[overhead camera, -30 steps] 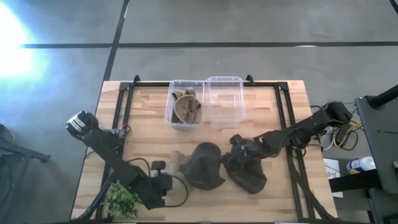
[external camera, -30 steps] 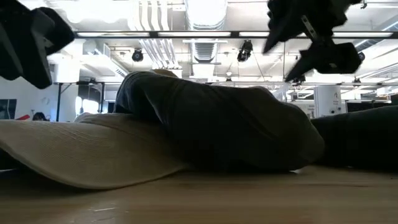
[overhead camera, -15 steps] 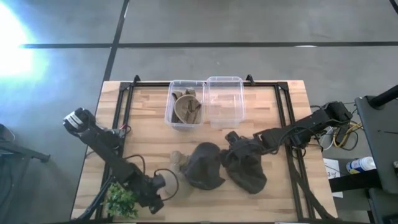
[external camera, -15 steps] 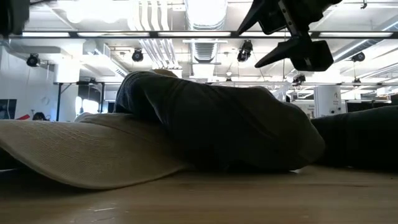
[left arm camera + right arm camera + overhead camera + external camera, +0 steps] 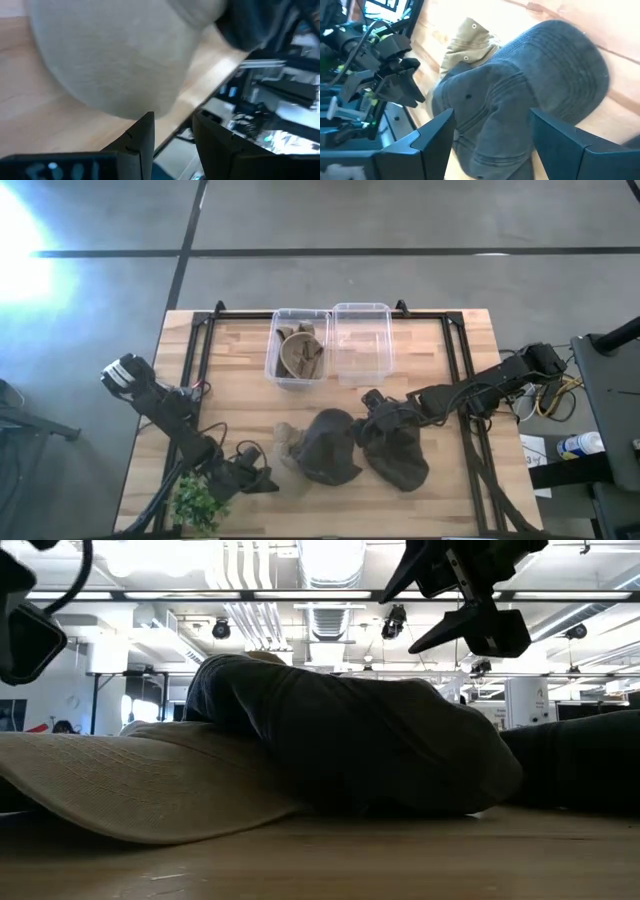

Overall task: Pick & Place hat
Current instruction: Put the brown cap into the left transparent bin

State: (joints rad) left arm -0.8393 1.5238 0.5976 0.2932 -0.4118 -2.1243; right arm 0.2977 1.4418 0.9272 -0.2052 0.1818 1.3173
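1. Table (image 5: 240,385): light wood planks with a black metal frame along its edges, standing on a grey concrete floor (image 5: 400,220) crossed by dark lines.
2. Room in the low view: open ceiling with white ducts (image 5: 250,585), strip lights and black spotlights. No writing can be read there.
3. Two clear plastic bins sit side by side at 12 o'clock on the table. The left bin (image 5: 298,348) holds tan hats; the right bin (image 5: 361,343) shows only its own clear walls.
4. Dark grey hat (image 5: 330,445) lies at 6 o'clock from the bins, near the table's front edge. A tan hat lies against it at 9 o'clock. In the low view the dark hat (image 5: 350,745) fills the middle, the tan hat's brim (image 5: 140,780) flat on the wood.
5. A second dark hat (image 5: 398,450) lies just beside it at 3 o'clock, with a narrow strip of wood between them.
6. Right gripper (image 5: 370,408) hangs over the gap between the two dark hats, at their 12 o'clock side. Fingers are spread wide, holding nothing; the right wrist view shows the grey hat (image 5: 520,105) between them, untouched.
7. Left gripper (image 5: 262,477) is at 9 o'clock of the tan brim, near the front edge. Fingers are apart, holding nothing; the brim (image 5: 115,55) lies just ahead.
8. Small green plant (image 5: 197,502) at the front left corner, beside the left arm.
9. Bottle (image 5: 577,445) on a stand off the table at 3 o'clock.
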